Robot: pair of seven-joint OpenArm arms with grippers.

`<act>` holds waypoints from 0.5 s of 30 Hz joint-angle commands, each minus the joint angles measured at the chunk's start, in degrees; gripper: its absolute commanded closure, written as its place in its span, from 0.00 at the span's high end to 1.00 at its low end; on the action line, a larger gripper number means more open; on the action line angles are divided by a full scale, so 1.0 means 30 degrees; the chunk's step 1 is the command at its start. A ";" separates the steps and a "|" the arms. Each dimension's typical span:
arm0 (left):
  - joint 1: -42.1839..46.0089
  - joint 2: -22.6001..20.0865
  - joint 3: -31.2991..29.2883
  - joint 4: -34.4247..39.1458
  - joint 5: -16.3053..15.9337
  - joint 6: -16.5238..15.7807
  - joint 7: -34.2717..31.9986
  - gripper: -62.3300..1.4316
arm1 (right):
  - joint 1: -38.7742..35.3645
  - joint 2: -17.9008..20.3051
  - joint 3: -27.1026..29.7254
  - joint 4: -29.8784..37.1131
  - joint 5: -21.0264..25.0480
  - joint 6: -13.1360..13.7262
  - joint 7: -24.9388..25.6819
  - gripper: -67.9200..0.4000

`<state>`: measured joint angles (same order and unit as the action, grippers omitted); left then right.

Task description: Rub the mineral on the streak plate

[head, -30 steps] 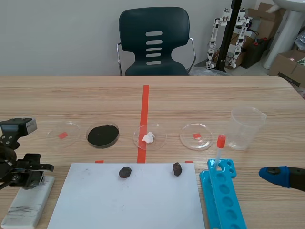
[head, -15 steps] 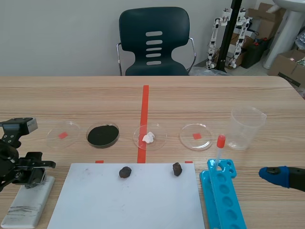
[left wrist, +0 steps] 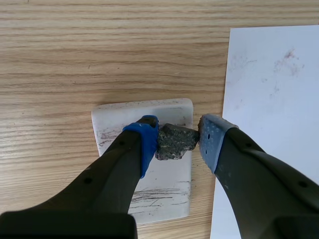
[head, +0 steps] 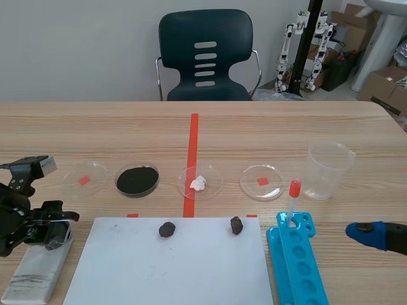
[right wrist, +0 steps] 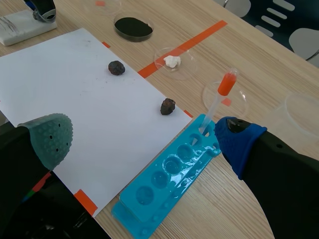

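Two claws. My left claw (left wrist: 178, 135) pinches the gray mineral (left wrist: 174, 144) tight, on the white streak plate (left wrist: 124, 117). Next: white paper (head: 172, 267) w/ a left rock (head: 167, 229) & a right rock (head: 236, 225). Then the blue tray (head: 299, 267). My right claw (right wrist: 144, 140) is just past it, wide open, holding nothing.

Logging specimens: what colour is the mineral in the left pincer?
The mineral is dark grey, faintly speckled, seen best in the left wrist view.
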<state>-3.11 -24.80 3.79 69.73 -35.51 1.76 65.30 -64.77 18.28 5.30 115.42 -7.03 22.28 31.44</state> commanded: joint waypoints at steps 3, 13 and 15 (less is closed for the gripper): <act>0.0138 -0.0007 0.0131 -0.0153 0.2397 0.1086 0.0481 0.18 | 0.0007 0.0051 0.0175 0.0168 0.0204 -0.0058 0.0277 0.87; 0.0138 0.0000 0.0131 -0.0153 0.3395 0.1596 0.0481 0.18 | 0.0007 0.0051 0.0175 0.0168 0.0204 -0.0058 0.0277 0.87; 0.0138 0.0000 0.0131 -0.0153 0.2331 0.1239 0.0466 0.18 | 0.0007 0.0051 0.0175 0.0168 0.0204 -0.0058 0.0277 0.87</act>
<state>-3.68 -23.70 4.38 70.39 -27.92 5.89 66.35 -64.77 18.28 5.30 115.42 -7.03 22.26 31.44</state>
